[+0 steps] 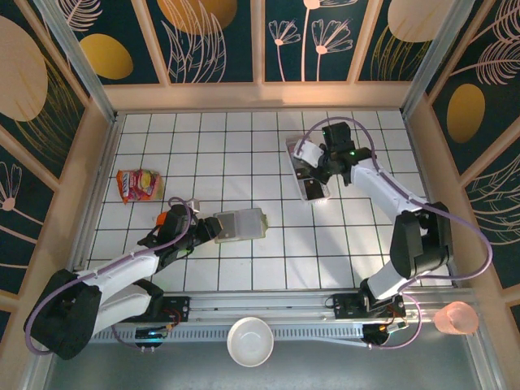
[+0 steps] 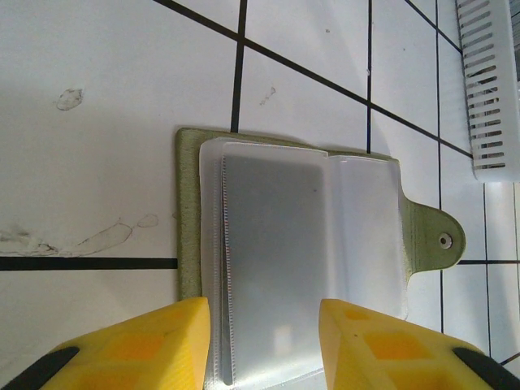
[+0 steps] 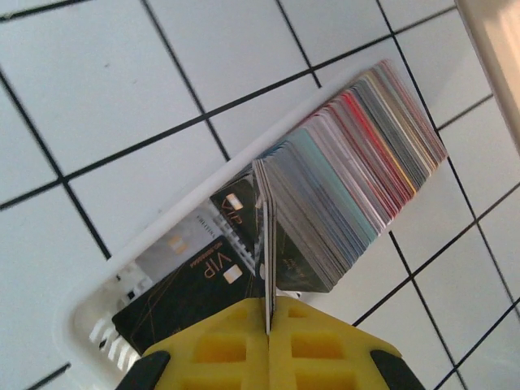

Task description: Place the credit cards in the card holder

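Right wrist | right gripper [image 3: 269,309] pinching one credit card [image 3: 268,244] edge-on in tray [image 3: 77,321] | card holder [image 1: 241,225] well to its left, under part-open left gripper [image 2: 264,315]

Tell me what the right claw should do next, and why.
Probably lift the right claw straight up: it is shut on one card among the credit cards in the tray, and the card holder lies open.

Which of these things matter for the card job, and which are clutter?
Job: row of thin rectangular credit cards; olive-green rectangular card holder; white slotted plastic tray.
Clutter: orange-red snack packet; white round bowl; pink plastic cup.
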Motion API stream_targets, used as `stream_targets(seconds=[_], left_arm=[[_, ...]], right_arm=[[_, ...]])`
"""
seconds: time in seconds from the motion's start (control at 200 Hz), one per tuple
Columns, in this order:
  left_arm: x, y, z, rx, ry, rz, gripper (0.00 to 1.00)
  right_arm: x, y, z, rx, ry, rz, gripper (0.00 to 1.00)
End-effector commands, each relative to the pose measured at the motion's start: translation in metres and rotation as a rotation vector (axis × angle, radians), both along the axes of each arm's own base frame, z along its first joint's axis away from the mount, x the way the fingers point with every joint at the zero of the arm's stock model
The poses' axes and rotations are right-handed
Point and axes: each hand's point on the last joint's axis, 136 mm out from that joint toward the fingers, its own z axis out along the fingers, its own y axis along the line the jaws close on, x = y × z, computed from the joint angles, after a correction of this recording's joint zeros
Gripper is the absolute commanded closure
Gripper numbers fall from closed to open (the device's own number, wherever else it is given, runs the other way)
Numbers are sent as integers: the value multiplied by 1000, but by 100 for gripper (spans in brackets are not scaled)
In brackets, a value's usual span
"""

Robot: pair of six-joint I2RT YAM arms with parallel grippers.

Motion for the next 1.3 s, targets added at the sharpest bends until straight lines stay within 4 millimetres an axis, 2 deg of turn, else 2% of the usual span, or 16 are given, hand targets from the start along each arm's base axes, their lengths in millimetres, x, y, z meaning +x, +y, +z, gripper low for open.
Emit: stream_targets(seconds=[0.0,0.095,0.19,0.265,0.355,0.455,0.601,0.791,1.081,1.291], left_arm=[[5,-3,9,-20,-25,-3,61],[5,-3,8,-19,-21,-3,61],[5,-3,9,-18,-24,-1,60],[5,-3,9,-17,-25,-1,60],[5,-2,9,-17,-26,1,60],[5,-1,9,-9,-23,4,60],[3,2,7,-6,-25,17,60],[4,2,7,-8,-24,20,60],[5,-1,5,-16,-13,14,61],[3,1,5,-17,-17,21,61]], right_arm=[[4,-6,-4,94,102,-223,100],[11,-18,-12,111,141,-395,100],[10,-22,-24,111,219,-497,100],[12,-33,-35,71,245,-589,100],[11,-37,-47,42,279,-629,100],[16,-48,-54,20,285,-685,100],[18,-50,-62,17,325,-708,100],[13,-47,-64,26,354,-701,100],[1,-38,-33,129,321,-665,100],[-9,-41,-47,113,358,-682,100]])
